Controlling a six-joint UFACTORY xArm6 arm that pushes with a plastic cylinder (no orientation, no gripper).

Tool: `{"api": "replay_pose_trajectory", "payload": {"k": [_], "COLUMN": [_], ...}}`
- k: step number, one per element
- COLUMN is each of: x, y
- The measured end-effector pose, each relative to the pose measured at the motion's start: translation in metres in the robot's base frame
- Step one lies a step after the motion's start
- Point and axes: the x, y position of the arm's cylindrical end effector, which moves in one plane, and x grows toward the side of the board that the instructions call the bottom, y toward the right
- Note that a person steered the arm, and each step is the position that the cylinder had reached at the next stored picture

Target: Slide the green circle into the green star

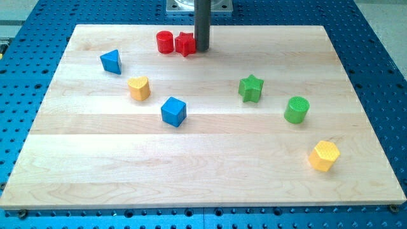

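Observation:
The green circle (296,109) stands on the wooden board at the view's right. The green star (251,88) stands up and to the left of it, a short gap between them. My tip (202,49) is at the view's top centre, just right of the red star-like block (185,44), and far up and left of both green blocks.
A red cylinder (165,42) stands left of the red star. A blue triangle (111,62), a yellow heart-like block (139,88) and a blue cube (173,111) are at the left and centre. A yellow hexagon (324,155) is at the bottom right. The board's edge (203,205) borders a blue perforated table.

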Motion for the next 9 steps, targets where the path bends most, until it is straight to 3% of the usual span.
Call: {"api": "replay_pose_trajectory", "payload": {"k": [1,2,3,4,5,7,8,9], "x": [0.011,0.041,0.045,0.060,0.086,0.075,0.086,0.136], "y": [0.002,0.037,0.111,0.109,0.165,0.182,0.238,0.282]}}
